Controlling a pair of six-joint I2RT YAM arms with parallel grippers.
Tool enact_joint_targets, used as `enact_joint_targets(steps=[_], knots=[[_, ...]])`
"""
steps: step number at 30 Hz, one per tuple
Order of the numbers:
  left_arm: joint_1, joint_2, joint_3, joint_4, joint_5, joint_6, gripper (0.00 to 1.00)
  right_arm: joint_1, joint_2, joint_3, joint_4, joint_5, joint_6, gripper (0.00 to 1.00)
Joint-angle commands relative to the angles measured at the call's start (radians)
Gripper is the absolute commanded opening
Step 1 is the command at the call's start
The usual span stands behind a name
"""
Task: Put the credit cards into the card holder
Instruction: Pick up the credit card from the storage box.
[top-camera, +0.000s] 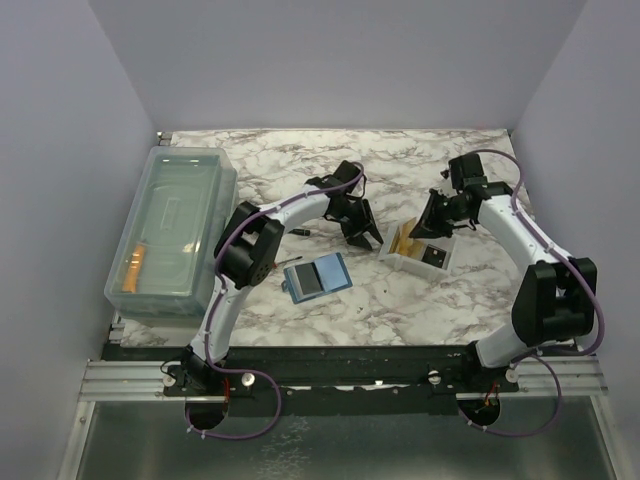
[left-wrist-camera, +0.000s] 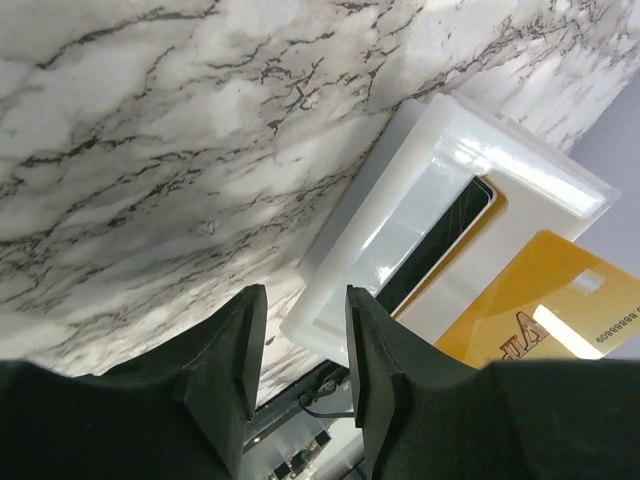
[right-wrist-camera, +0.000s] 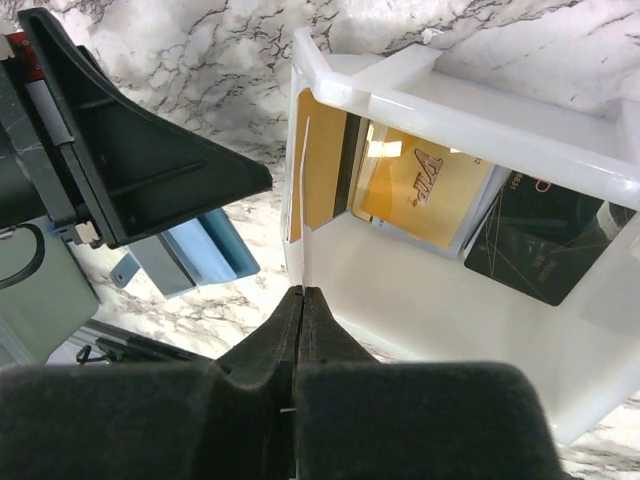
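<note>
Two golden credit cards (right-wrist-camera: 425, 190) are sitting in the white tray (right-wrist-camera: 470, 110); the teal card holder (top-camera: 318, 277) is lying open on the tabletop (top-camera: 300, 160) nearby; the left tool (left-wrist-camera: 305, 300) is hovering spread and empty beside the tray; the right tool (right-wrist-camera: 300, 295) is holding another golden card up over the tray.

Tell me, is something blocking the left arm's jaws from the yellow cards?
Yes. The side wall of the white tray stands between them. The credit cards sit inside the tray, and the left gripper, jaws open, is outside it over the table. From above, the right gripper and another card it holds are over the cards.
</note>
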Motion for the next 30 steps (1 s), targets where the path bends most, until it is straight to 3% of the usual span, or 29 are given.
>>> enact_joint_targets(steps=[1,11,22,30], knots=[[-0.003,-0.072,0.029,-0.078,-0.045,0.049,0.44,-0.005,-0.051,0.022,-0.065,0.039,-0.004,0.00],[0.028,-0.194,0.053,-0.211,-0.071,0.196,0.53,-0.006,-0.163,0.032,-0.091,0.094,-0.056,0.00],[0.090,-0.433,-0.140,-0.196,-0.090,0.294,0.56,-0.006,-0.176,0.031,0.019,0.091,-0.100,0.00],[0.167,-0.612,-0.380,0.120,0.215,0.175,0.57,0.015,-0.184,0.033,0.143,-0.132,-0.166,0.00]])
